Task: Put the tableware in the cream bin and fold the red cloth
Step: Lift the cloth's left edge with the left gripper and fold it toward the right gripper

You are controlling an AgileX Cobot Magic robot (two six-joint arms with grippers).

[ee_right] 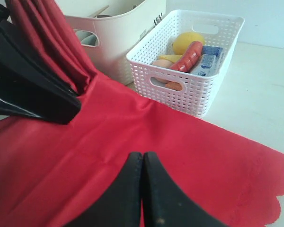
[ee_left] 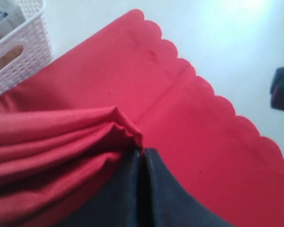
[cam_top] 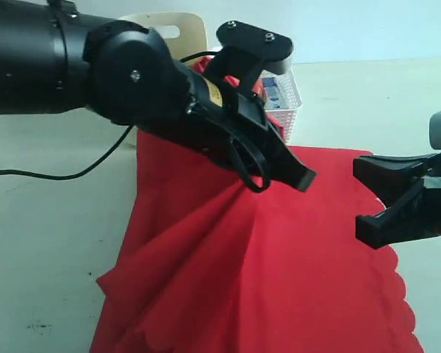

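**Folding the red cloth: left jaws hold a pinch, right jaws hold nothing**

My left gripper [cam_top: 303,178] is closed on a bunch of the red cloth [cam_top: 279,257] and holds it up at the middle of the exterior view. From there pleats fan down toward the lower left. My right gripper [ee_right: 143,156] is also closed, with nothing between its fingers, and it hangs over the flat cloth near the scalloped edge at the right.

No tableware shows on the cloth, so I judge that folding is the step in hand. To do it well, I think I should carry the pinched part across low and slowly, so the pleats flatten and do not twist. The right gripper could press the flat part so that it does not slide.

The right wrist view shows what my left arm mostly hides in the exterior view: the cream bin [ee_right: 118,33] at the upper left, and just beside it the white basket [ee_right: 194,90] with food. The left wrist view shows the pinch closely, with the folds meeting at my fingertips.
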